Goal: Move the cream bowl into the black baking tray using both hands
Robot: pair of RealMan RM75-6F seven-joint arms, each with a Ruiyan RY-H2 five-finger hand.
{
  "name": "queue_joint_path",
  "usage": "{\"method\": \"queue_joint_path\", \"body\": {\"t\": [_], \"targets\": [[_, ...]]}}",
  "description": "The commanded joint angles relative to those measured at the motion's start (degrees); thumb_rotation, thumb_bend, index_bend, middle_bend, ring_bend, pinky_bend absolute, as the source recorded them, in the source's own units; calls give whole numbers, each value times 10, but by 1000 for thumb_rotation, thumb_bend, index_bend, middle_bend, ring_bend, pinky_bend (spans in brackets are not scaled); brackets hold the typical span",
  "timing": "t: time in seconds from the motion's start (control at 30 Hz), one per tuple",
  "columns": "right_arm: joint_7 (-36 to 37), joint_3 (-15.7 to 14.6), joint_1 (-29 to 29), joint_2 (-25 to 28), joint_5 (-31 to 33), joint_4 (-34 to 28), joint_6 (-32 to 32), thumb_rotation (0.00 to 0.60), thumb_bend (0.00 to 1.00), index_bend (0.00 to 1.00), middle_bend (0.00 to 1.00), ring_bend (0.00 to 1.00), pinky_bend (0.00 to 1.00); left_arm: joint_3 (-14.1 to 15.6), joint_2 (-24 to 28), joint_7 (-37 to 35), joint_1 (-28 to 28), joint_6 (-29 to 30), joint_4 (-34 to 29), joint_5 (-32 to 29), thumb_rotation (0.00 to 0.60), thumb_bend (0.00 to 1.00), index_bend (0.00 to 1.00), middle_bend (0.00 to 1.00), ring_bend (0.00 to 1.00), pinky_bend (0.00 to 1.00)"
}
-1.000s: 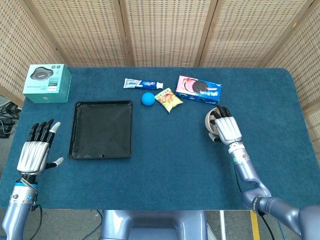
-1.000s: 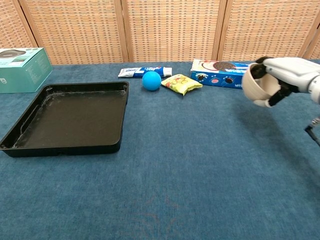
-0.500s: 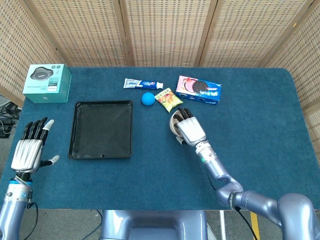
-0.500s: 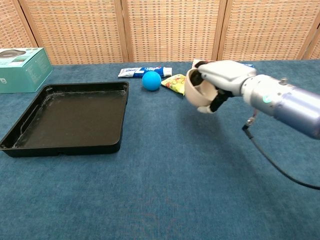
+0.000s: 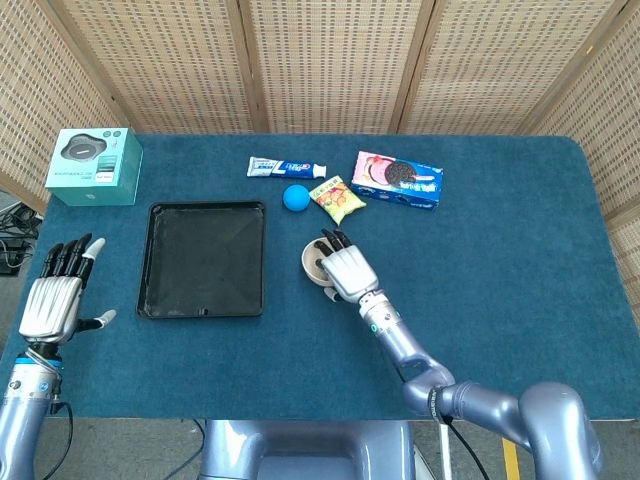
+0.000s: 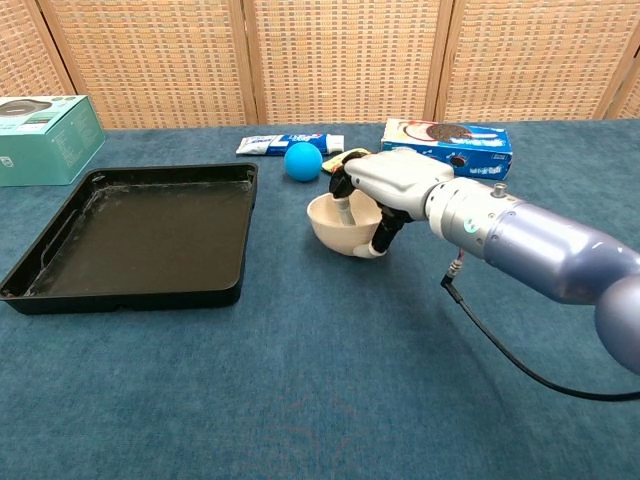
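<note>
Cream bowl (image 6: 338,226) has travelled leftward across the bench (image 5: 520,260) in my right hand (image 5: 346,271), which grips its rim; it now sits just right of the black baking tray (image 5: 203,300). My left hand (image 5: 52,302) waits empty, fingers spread.
</note>
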Motion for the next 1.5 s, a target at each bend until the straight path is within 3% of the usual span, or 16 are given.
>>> {"method": "queue_joint_path", "body": {"t": [0.03,0.27,0.43,0.67,1.0,1.17,1.5], "targets": [[-1,-1,0,0,3,-1,-1,600,351,511,185,10,106,0,0,0,0,0,0,0,600,0,0,0,0,0],[-21,-1,-7,16,8,-17,16,600,293,297,30,0,64,2,0,2,0,1,-1,1,600,0,0,0,0,0],[-51,1,-27,56,19,-58,41,600,281,193,0,0,23,4,0,4,-1,0,-2,2,600,0,0,0,0,0],[-61,-15,-87,137,24,-135,96,600,278,156,0,0,0,6,-3,15,-1,4,-5,5,600,0,0,0,0,0],[27,-74,-213,259,-14,-206,205,600,276,99,0,0,0,11,-17,49,-6,4,-5,7,600,0,0,0,0,0],[98,-104,-270,283,-58,-193,276,600,276,96,0,0,0,12,-24,65,-9,8,-7,11,600,0,0,0,0,0],[181,-119,-334,288,-57,-150,321,600,275,90,0,0,0,19,-55,77,-16,10,12,32,600,0,0,0,0,0]]}}
